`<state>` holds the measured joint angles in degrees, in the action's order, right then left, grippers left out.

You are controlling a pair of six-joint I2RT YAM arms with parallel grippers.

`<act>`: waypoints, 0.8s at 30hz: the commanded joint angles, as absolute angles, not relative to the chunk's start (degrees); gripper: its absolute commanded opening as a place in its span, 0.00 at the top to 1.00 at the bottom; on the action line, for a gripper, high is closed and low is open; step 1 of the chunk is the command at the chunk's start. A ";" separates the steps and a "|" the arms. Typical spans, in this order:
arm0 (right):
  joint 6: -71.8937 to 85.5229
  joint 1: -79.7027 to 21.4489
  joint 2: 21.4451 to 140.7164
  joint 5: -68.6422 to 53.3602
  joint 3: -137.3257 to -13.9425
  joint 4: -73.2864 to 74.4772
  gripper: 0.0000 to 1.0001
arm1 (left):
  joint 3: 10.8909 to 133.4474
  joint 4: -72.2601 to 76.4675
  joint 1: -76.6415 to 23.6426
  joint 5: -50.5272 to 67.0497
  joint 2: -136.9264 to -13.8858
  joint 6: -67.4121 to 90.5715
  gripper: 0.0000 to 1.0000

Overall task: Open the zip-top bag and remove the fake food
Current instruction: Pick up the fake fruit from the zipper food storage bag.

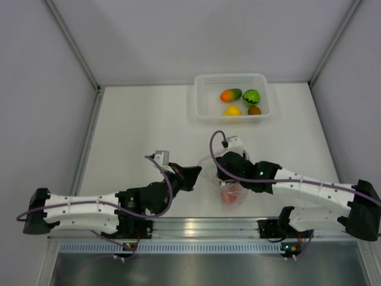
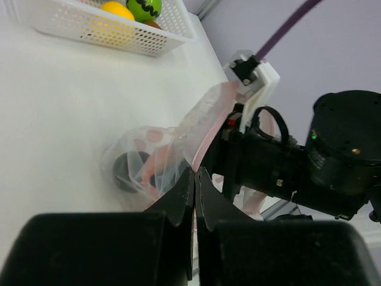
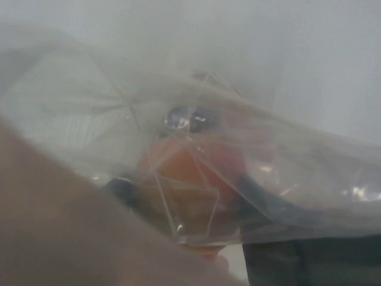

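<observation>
From above, the zip-top bag point(image 1: 231, 192) lies on the worktop point(image 1: 149, 131) between the arms, under my right end effector point(image 1: 220, 174); the left end effector point(image 1: 195, 175) is just beside its left edge. In the left wrist view, the left one is pressed together, pinching the bag's film (the pink zip strip point(image 2: 211, 113) rises toward the right arm). The right wrist view is veiled by plastic: an orange-red fruit point(image 3: 193, 173) lies straight ahead, so I judge the right arm nearer; its spread I cannot tell.
</observation>
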<state>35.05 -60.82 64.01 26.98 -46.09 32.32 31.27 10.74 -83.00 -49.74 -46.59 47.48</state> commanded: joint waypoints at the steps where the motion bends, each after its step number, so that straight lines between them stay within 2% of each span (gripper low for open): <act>1: 35.07 -59.76 67.14 30.32 -50.97 34.89 0.67 | 35.68 17.65 -82.62 -46.26 -49.82 41.58 1.00; 11: 40.24 -62.22 72.16 31.64 -57.74 33.67 0.72 | 39.29 26.19 -82.62 -37.27 -59.41 38.14 1.00; 24: 45.53 -62.93 71.63 34.72 -62.23 42.00 0.72 | 37.27 26.72 -82.62 -39.64 -61.43 37.97 1.00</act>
